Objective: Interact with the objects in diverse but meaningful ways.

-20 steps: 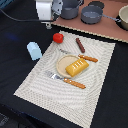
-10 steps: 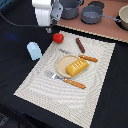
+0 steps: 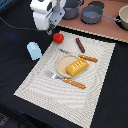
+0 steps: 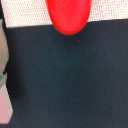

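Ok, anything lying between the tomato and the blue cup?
Nothing: in the exterior view, only bare dark table separates the tomato from the blue cup.

wrist close above tomato (image 4: 68, 15)

We find no legible text, label, brand, number or sign anywhere in either view. The white robot housing (image 3: 45, 12) carries no marking we can read at this resolution, and the pale blue cup (image 3: 34, 50), the red tomato (image 3: 58, 37), the yellow bread-like block (image 3: 76, 67) and the woven placemat (image 3: 95, 95) show no lettering. In the wrist view the tomato (image 4: 68, 15) and the dark tabletop (image 4: 70, 80) are blurred and bear no writing that we can make out.
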Available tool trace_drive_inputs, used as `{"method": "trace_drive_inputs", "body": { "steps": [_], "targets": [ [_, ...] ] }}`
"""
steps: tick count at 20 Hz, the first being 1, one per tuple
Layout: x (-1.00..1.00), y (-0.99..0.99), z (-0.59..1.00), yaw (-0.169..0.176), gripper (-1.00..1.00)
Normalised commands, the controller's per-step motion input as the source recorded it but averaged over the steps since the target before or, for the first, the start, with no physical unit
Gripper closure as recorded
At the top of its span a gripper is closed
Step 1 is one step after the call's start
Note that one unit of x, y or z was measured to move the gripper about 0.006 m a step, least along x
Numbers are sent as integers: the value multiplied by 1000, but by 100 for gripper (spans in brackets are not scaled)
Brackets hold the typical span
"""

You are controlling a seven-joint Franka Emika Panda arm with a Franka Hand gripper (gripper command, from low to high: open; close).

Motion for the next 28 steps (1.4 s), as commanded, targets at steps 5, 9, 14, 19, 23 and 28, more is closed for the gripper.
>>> {"method": "trace_drive_inputs", "body": {
  "steps": [5,9,14,19,23,28],
  "targets": [
    [432,69,-37,0,-100],
    [500,124,-46,0,-100],
    [515,118,-93,0,-100],
    [362,202,-198,0,-100],
    [66,224,-291,0,-100],
    [-21,255,-349,0,-100]
  ]
}}
